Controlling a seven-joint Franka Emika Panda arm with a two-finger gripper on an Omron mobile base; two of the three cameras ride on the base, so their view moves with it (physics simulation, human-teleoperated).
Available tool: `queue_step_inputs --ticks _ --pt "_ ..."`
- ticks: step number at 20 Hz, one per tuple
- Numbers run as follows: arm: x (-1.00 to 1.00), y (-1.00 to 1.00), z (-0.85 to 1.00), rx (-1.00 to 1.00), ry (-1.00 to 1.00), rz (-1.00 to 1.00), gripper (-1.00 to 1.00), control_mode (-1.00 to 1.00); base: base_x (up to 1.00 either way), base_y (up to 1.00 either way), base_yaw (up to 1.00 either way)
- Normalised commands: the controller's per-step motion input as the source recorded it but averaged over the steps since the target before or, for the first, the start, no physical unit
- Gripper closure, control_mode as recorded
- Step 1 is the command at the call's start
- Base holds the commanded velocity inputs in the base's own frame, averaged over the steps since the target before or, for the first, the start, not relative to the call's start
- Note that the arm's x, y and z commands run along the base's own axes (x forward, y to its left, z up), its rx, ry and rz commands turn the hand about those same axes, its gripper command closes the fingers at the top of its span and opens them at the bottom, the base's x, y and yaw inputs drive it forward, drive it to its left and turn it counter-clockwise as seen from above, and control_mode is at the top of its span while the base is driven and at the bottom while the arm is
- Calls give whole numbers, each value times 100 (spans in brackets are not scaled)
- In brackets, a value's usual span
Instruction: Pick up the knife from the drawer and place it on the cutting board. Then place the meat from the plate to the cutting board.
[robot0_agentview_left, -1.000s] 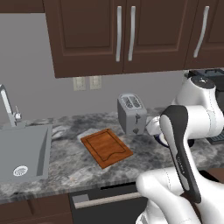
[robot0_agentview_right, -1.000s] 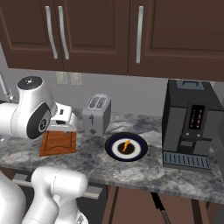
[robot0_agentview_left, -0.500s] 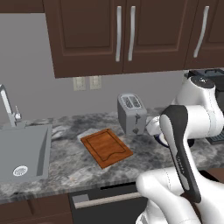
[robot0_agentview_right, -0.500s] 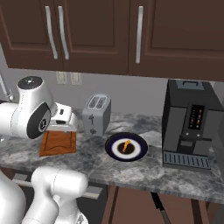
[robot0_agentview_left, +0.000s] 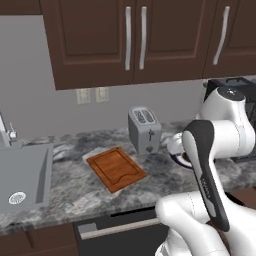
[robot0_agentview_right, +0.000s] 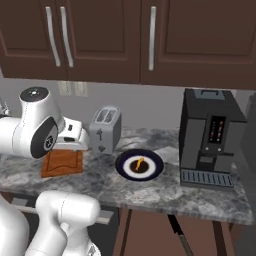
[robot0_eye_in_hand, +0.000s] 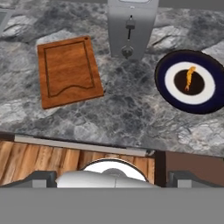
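Observation:
The cutting board (robot0_eye_in_hand: 68, 72) lies bare on the counter, left of the toaster; it also shows as the cutting board (robot0_agentview_left: 116, 168) and the cutting board (robot0_agentview_right: 62, 163). To its right, the plate (robot0_eye_in_hand: 192, 83) carries the small orange meat (robot0_eye_in_hand: 189, 77). In the right base view the plate (robot0_agentview_right: 139, 165) and the meat (robot0_agentview_right: 139, 163) show again. Below the counter edge the dark brown drawer (robot0_agentview_right: 150, 235) stands pulled out, and the slim black knife (robot0_agentview_right: 177, 232) lies in it. My gripper (robot0_eye_in_hand: 113, 179) hangs open and empty high over the counter's front edge, looking down between board and plate.
A silver toaster (robot0_agentview_right: 105, 130) stands at the back between board and plate. A black coffee machine (robot0_agentview_right: 210, 137) is on the right and a sink (robot0_agentview_left: 22, 175) on the far left. A grey handle bar (robot0_eye_in_hand: 83, 145) runs under the counter edge.

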Motion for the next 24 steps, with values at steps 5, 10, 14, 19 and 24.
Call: queue_step_inputs --ticks 5,10,14,19,24 --pt "0 0 0 0 0 0 -100 100 -40 -37 -17" --pt "0 0 0 0 0 0 -100 100 -49 -15 -29" --pt "0 0 0 0 0 0 -100 100 -37 0 -34" --pt "0 0 0 0 0 0 -100 100 -9 24 -39" --pt "0 0 0 0 0 0 -100 100 0 27 -43"
